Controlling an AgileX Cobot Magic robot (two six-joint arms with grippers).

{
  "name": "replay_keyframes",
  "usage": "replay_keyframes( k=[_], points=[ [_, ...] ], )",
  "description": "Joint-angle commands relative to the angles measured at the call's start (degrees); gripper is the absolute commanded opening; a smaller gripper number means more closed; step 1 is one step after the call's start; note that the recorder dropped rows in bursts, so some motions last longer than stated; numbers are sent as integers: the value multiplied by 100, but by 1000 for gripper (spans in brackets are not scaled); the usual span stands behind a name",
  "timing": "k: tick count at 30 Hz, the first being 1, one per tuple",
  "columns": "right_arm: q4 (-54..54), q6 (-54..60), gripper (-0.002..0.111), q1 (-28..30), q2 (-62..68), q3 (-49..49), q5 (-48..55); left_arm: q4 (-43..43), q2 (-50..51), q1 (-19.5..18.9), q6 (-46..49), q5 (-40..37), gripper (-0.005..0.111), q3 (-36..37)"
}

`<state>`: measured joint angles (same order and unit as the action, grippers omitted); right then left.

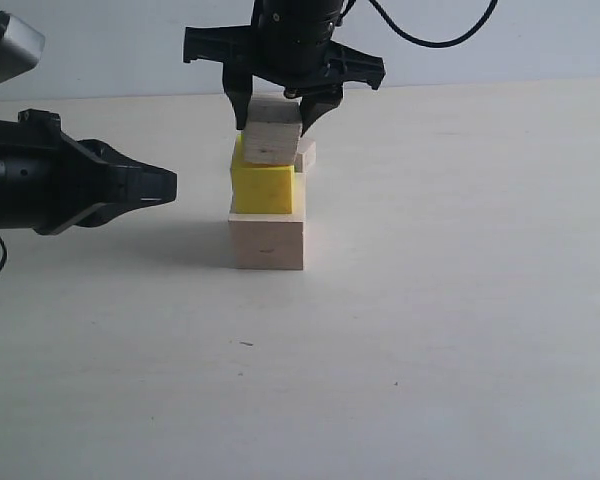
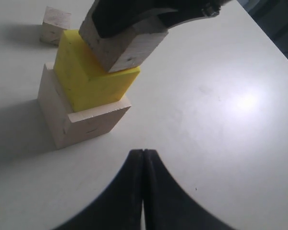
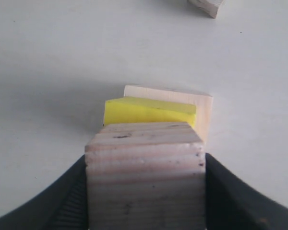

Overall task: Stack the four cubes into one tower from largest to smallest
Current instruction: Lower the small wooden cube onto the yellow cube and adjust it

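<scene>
right gripper (image 1: pixel 277 122) clamped wide on the tilted medium pale cube (image 1: pixel 271 142) over the yellow cube (image 1: pixel 264 190); left gripper (image 2: pixel 143 153) pressed together

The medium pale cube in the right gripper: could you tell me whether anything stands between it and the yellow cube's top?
Nothing visible does. The medium cube is right over the yellow cube, its top bare; the smallest cube lies on the table, apart.

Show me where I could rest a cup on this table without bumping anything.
The table is bare in front of the stack and all along its right. Crowded: left of it, by the left gripper; above it, where the right gripper holds the medium cube; behind it, by the small cube.
</scene>
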<state>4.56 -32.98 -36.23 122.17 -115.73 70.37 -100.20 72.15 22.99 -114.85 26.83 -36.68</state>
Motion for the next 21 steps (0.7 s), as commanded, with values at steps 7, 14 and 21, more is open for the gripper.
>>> replay_keyframes(
  k=[7, 14, 21],
  points=[
    [-4, 44, 0, -7, 7, -2, -134, 25, -39, 38, 26, -61, 0, 17],
    [-4, 59, 0, -7, 7, -2, -132, 25, -39, 38, 26, -61, 0, 17],
    [119, 150, 0, -7, 7, -2, -147, 25, -39, 38, 26, -61, 0, 17]
  ],
)
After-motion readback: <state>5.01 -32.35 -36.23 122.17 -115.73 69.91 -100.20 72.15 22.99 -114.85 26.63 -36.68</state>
